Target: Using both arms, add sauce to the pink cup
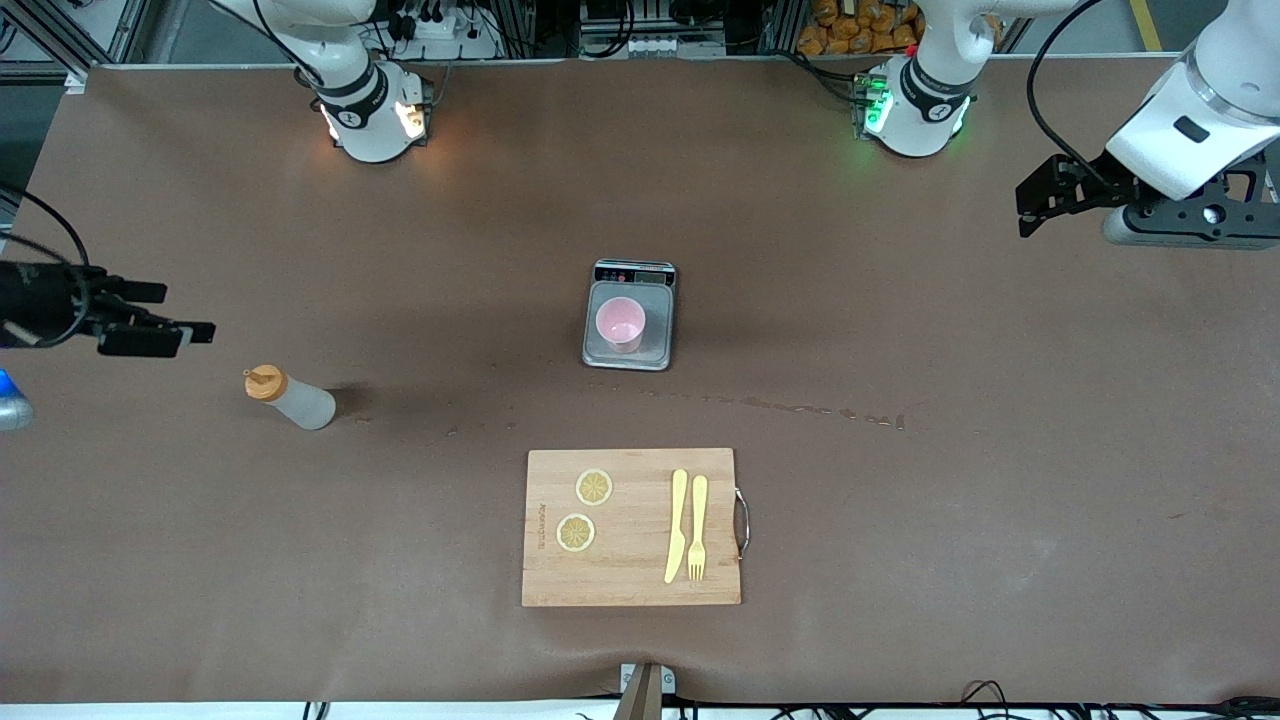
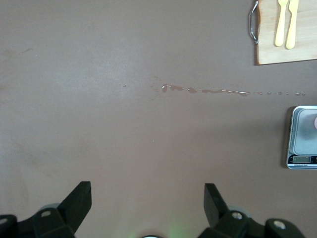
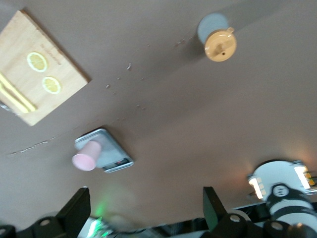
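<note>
Placement suits a two-arm pour: the small pale-pink plastic cup point(image 1: 621, 324) stands upright on the grey scale point(image 1: 629, 352) at table centre, between both arms. The translucent greyish-white sauce bottle with orange nozzle cap point(image 1: 291, 398) stands at about 8 o'clock from the cup, toward the right arm's end. The right gripper point(image 1: 150, 325) hovers at 11 o'clock from the bottle, fingers apart and empty. The left gripper point(image 1: 1045, 200) waits over its own table end, fingers apart. The right arm's body is cut off; the scale display is unreadable.
</note>
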Tool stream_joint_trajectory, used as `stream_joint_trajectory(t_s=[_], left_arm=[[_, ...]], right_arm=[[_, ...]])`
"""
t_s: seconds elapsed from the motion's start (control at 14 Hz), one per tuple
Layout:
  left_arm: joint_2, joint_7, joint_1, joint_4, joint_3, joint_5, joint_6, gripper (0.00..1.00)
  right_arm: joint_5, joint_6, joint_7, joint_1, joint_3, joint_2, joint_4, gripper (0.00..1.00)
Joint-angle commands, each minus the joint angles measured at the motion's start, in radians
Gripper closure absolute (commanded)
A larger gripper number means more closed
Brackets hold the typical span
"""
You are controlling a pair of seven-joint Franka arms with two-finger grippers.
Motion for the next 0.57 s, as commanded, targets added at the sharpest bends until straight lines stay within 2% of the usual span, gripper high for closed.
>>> stream_joint_trajectory(t_s=[0.0,0.21,0.28,0.5], left_arm=[[-0.004,0.005,0.002,0.006,-0.002,0.002,-0.015,0.0],[-0.002,0.005,0.002,0.005,-0.002,0.002,-0.015,0.0],[-0.002,0.005,0.004,0.006,-0.002,0.003,-0.015,0.0],[-0.004,0.004,0.002,0.006,-0.001,0.002,-0.015,0.0]], right_arm=[[-0.114,0.028,-0.049,0.041,-0.008,-0.068,-0.035,0.0],[-0.255,0.089,-0.369,0.041,-0.006,-0.144,-0.042,0.0],[-0.264,0.103,-0.432,0.036,-0.011,-0.169,-0.057,0.0],[-0.284,0.195,-0.537,0.03,-0.026,-0.268,-0.197,0.0]])
